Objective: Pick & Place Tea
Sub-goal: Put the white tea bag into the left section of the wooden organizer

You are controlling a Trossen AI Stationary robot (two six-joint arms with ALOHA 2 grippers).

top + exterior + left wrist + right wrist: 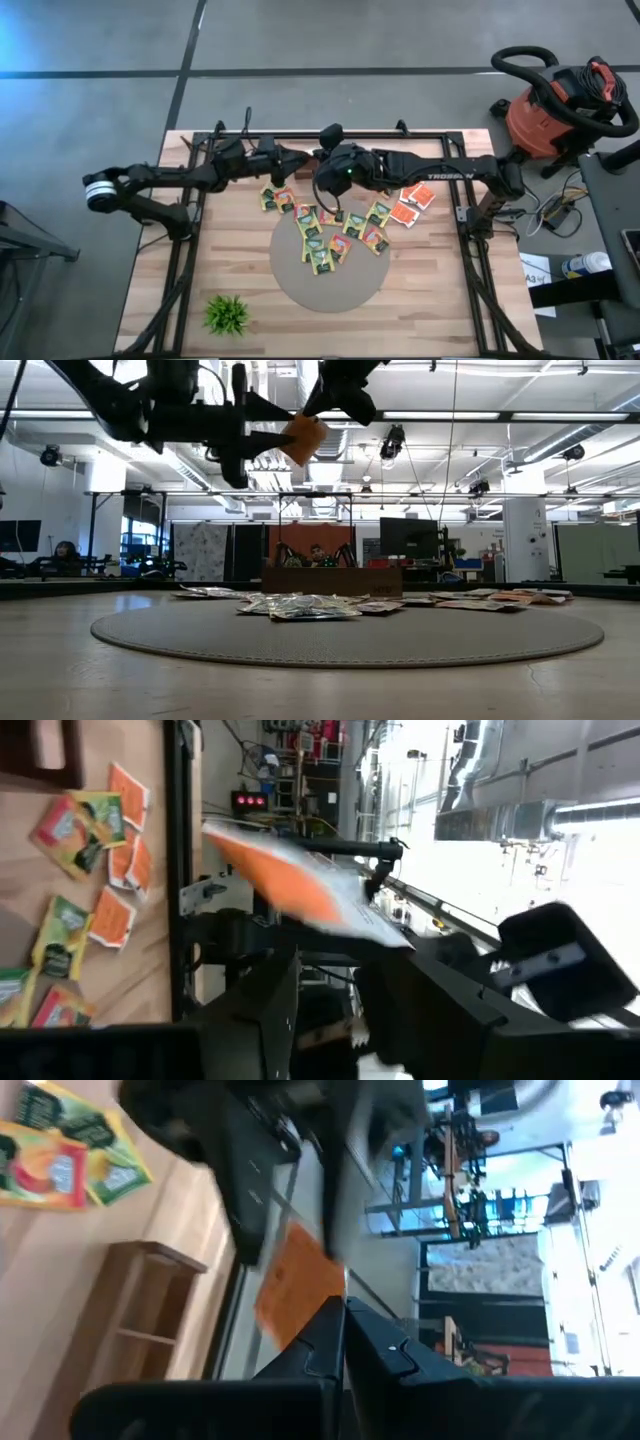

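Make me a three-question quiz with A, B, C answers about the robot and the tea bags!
1. Where is the little green plant?
A. on the round mat
B. on the table's near left corner
C. in a hand

2. What colour is the sachet held up in the air?
A. orange
B. blue
C. white

3. How is the right hand?
A. open and empty
B. shut on the sachet
C. resting on the table

Answers: 1 B, the high view shows it off the round mat, near the corner. 2 A, the low view shows it orange. 3 B, its fingers pinch the sachet beside the open left hand.
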